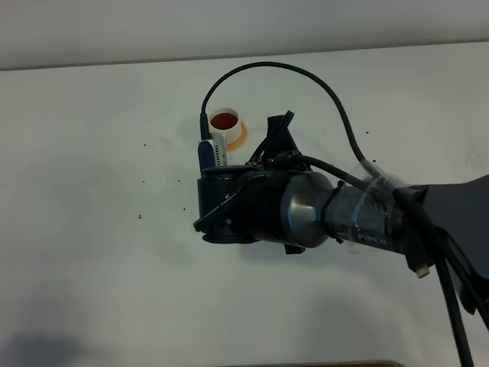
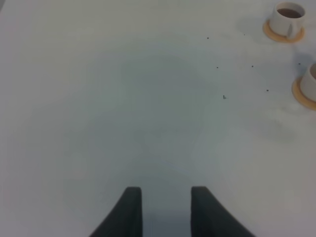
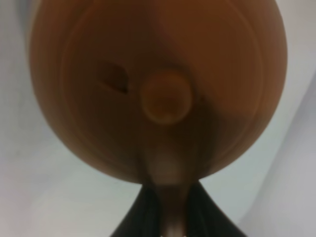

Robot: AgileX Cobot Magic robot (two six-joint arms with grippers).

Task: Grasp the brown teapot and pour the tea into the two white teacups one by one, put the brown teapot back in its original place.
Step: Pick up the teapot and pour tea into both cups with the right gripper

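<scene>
Now | right fingers [image 3: 141,219] clamp brown teapot [image 3: 163,64] (blurred) | left fingers [image 2: 126,212] apart

Brown knob-lidded teapot [image 3: 158,84]; tea-filled white teacup [image 2: 289,17] and second teacup [image 2: 311,81] on orange saucers [image 2: 270,33].

A white table [image 1: 84,260] fills the scene — plain and matte. A few dark specks [image 1: 144,181] lie scattered on its left half, well apart from one another. Beyond the far edge stands a pale grey backdrop [image 1: 153,30]. A grey shadow [image 1: 38,344] darkens the near left corner, and a thin brown strip [image 1: 336,364] shows at the near edge — too little of it to tell what it is.
</scene>
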